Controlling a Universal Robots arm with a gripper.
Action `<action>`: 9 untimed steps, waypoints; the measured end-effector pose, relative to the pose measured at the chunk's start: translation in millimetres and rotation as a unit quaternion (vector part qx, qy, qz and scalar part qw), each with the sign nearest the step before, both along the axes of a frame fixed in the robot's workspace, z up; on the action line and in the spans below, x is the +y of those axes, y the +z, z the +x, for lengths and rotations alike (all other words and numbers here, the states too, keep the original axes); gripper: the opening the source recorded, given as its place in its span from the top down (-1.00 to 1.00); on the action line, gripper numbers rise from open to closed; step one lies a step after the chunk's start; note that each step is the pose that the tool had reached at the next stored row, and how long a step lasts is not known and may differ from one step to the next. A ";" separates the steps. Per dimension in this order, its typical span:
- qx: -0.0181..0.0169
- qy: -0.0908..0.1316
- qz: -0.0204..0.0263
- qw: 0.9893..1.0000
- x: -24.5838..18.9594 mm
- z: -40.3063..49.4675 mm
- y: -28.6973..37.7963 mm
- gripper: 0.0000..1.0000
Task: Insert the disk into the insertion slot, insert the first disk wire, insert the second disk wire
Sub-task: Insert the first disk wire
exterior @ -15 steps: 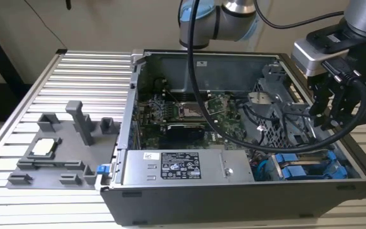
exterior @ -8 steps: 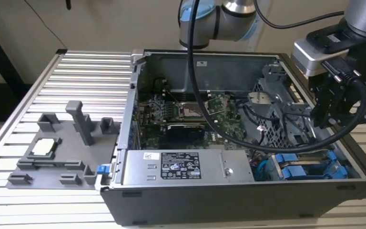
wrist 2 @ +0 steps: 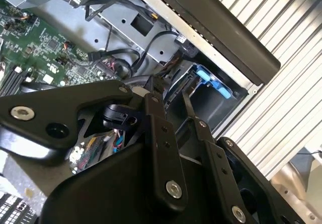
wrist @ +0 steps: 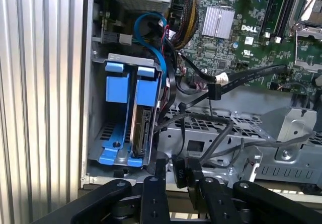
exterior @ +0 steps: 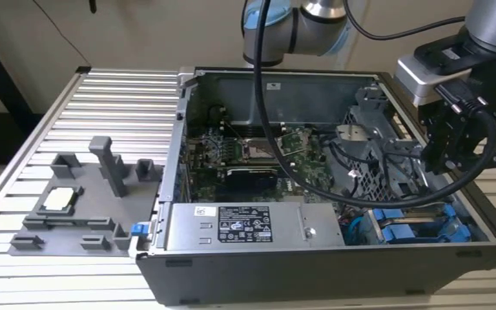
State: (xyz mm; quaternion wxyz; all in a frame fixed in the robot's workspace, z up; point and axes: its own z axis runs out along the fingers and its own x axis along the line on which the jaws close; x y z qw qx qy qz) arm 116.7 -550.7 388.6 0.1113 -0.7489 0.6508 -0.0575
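Note:
The disk [wrist: 143,133] stands on edge in the drive bay, clipped in its bright blue carrier [wrist: 145,90], with a second blue carrier [wrist: 116,83] beside it. In the exterior view the blue carriers [exterior: 416,226] sit in the case's near corner on the exterior view's right. My gripper [wrist: 180,176] is shut on a black wire connector [wrist: 181,169] just outside the bay, close to the disk's end. The connector's black cable [wrist: 177,128] runs back into the case. The gripper [exterior: 444,152] hovers over the case's side on the exterior view's right, and its fingers [wrist 2: 157,100] point toward the blue carrier [wrist 2: 211,80].
A grey power-supply box with a white sticker [exterior: 248,226] lies along the case front. The motherboard [exterior: 248,148] fills the middle, and black cables [wrist: 236,78] cross a grey metal cage [wrist: 241,133]. A grey fixture tray [exterior: 75,194] sits on the slatted table on the exterior view's left.

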 end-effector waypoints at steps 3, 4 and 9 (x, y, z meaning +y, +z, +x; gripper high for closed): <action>0.000 0.000 0.000 1.000 0.0 0.0 -0.1 0.37; 0.000 0.000 0.000 1.000 0.0 0.0 -0.1 0.42; -0.001 0.000 0.000 1.000 0.1 0.0 -0.1 0.62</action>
